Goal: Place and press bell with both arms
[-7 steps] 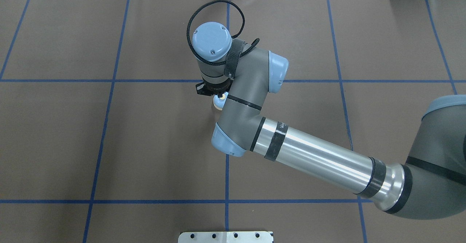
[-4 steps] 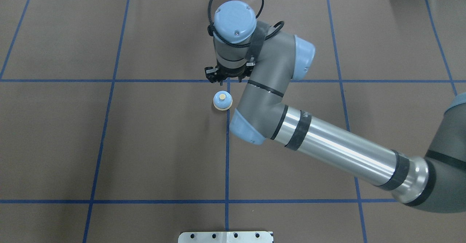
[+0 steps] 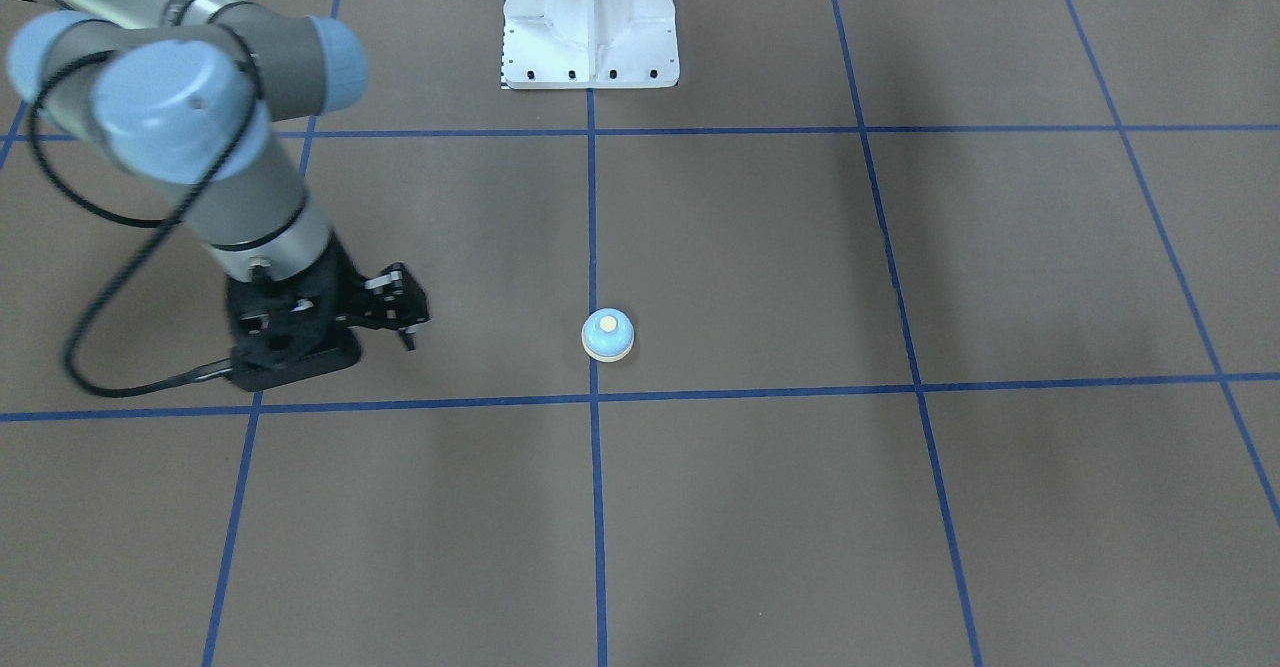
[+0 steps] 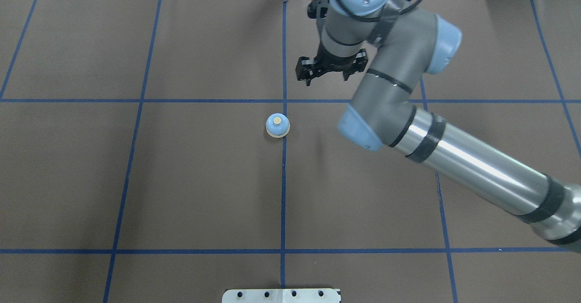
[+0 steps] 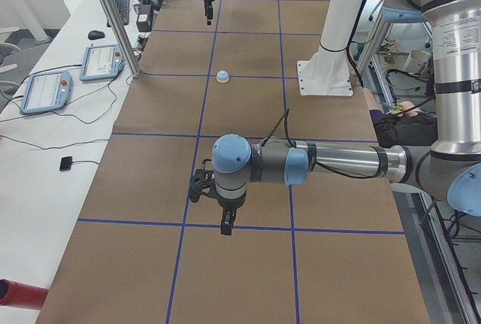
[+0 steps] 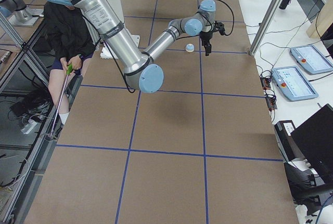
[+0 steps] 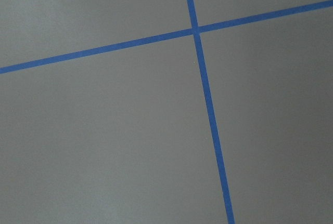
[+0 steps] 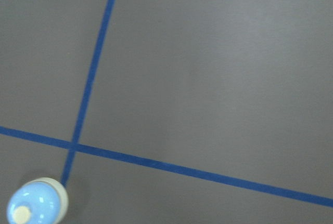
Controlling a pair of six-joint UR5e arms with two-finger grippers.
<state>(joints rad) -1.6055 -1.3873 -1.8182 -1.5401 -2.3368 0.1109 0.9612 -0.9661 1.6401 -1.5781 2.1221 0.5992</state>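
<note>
There, bell (image 4: 277, 126) upright, button (image 4: 277, 120) upward.

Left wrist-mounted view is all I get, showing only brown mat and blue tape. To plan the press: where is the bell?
Observer: The bell stands upright on the mat, right beside the centre tape line, gripped by nothing.
Operator: Is the right end effector in the way?
Observer: No. The right end effector hangs open, apart from the bell, beyond it and to its right.
Operator: And mine?
Observer: The left end effector points down over the mat, far from the bell, toward the robot's left.
</note>
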